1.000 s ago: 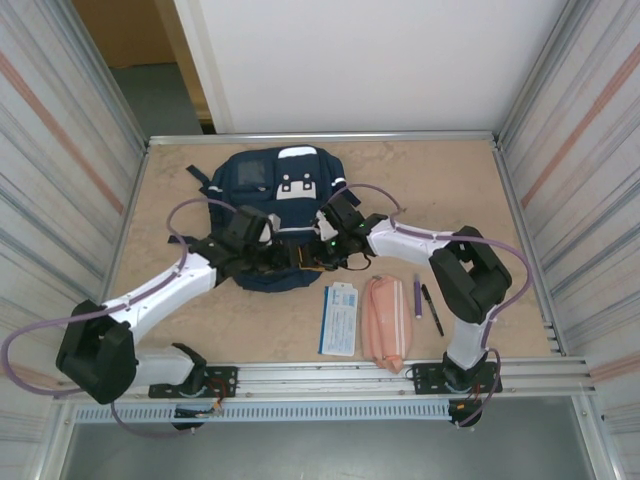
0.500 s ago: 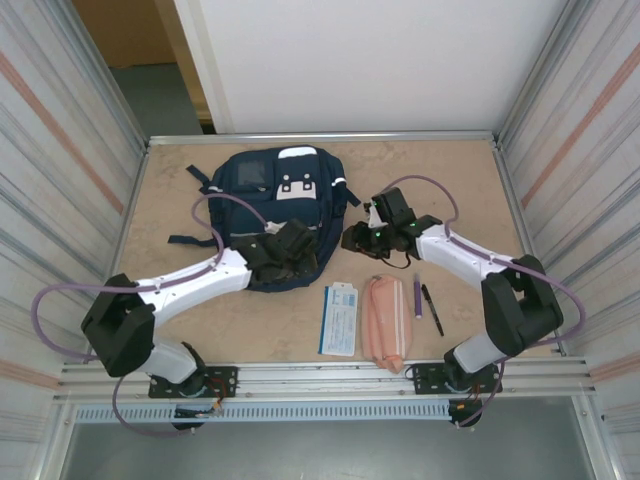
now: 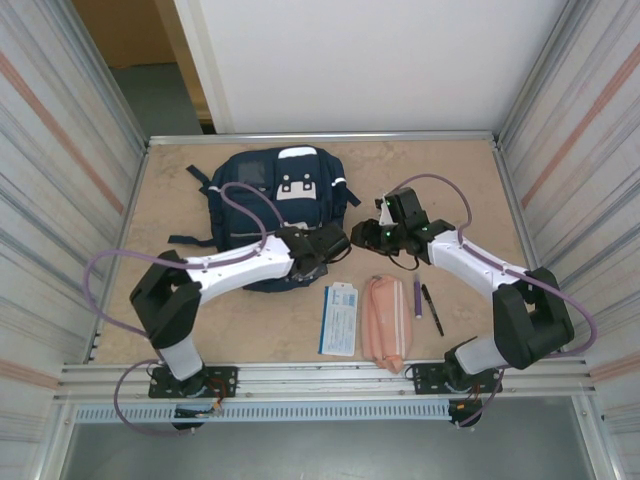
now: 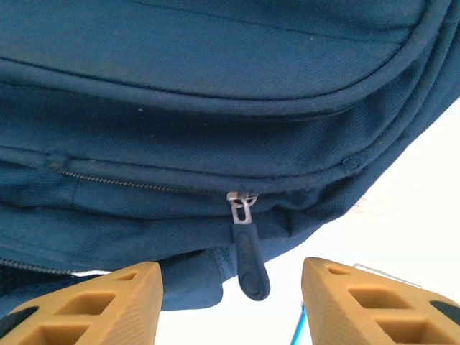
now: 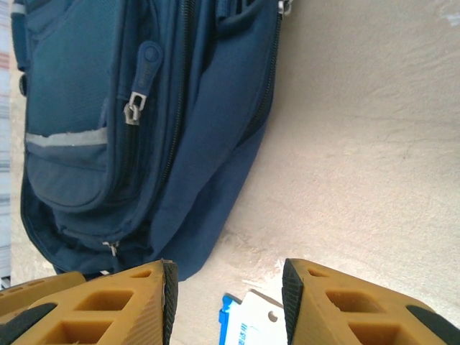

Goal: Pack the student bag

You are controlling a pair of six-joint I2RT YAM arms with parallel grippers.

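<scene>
Navy student bag (image 3: 300,205) faces left end effector (image 3: 336,243) and right end effector (image 3: 362,236), both parted.

Nothing legible anywhere; print on the blue-and-white booklet (image 3: 340,319) is too small.

Overhead plus two wrist close-ups
Top camera looks down from behind; both wrist cameras closely face the student bag (image 3: 310,215).

Navy student bag (image 3: 295,212) lies flat, upper centre-left of the overhead frame.
White-grey patches up, thin reflective stripes showing, a dark zipper pull (image 4: 244,251) hanging loose.
</scene>
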